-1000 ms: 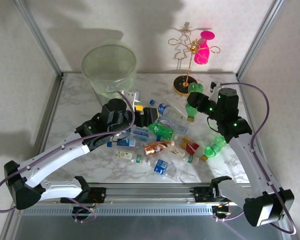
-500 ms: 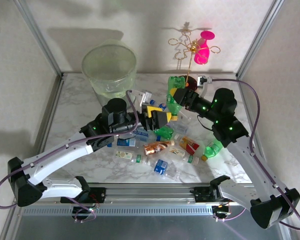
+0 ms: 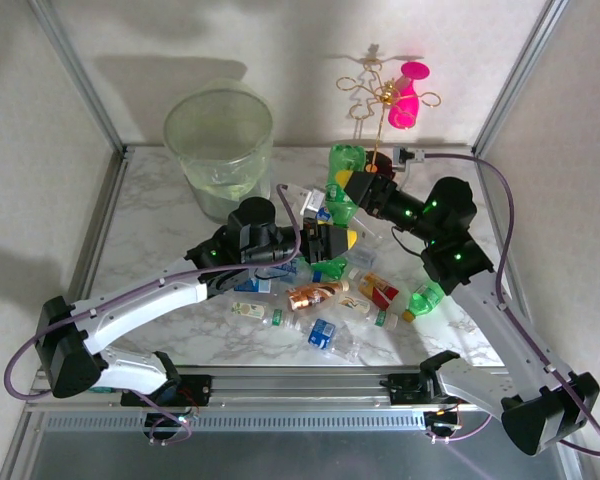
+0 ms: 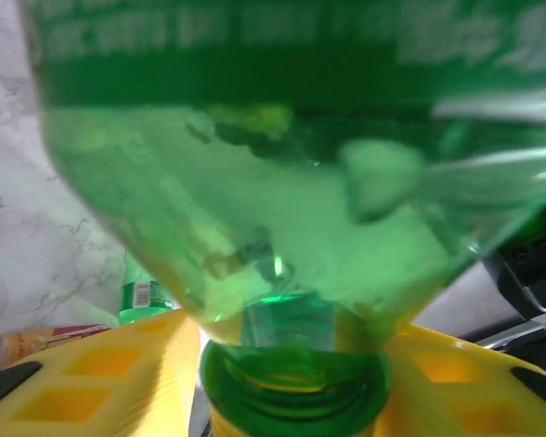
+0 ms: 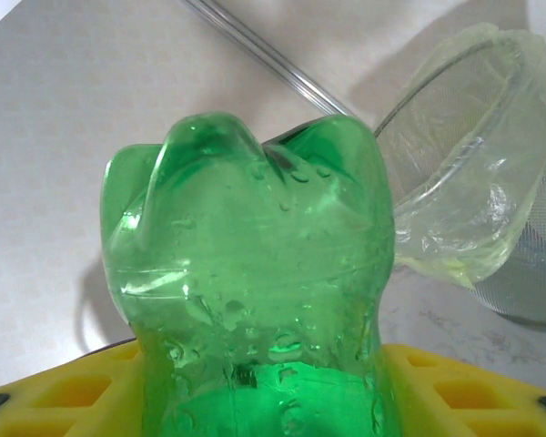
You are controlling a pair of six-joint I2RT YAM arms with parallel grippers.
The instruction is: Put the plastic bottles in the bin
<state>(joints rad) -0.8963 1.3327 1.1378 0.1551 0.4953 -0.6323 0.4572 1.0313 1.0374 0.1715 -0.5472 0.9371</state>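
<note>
Lobed green bottle point(image 5: 255, 273), translucent and droplet-beaded, is pinched base-up by the right gripper point(image 3: 358, 185), raised right of the bin point(image 3: 195, 150) (crinkled thin liner). Left arm outstretched; left gripper point(image 3: 332, 240) is closing around the green bottle's neck, right of bin.

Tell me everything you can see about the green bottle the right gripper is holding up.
The green bottle is translucent plastic with a lobed, petal-shaped base and droplets on its wall. It is held clear of the table, base pointing away from the wrist, its body clamped between the right gripper's yellow fingers. In the top view it sits right of the bin. Its neck end shows between the left gripper's fingers.
</note>
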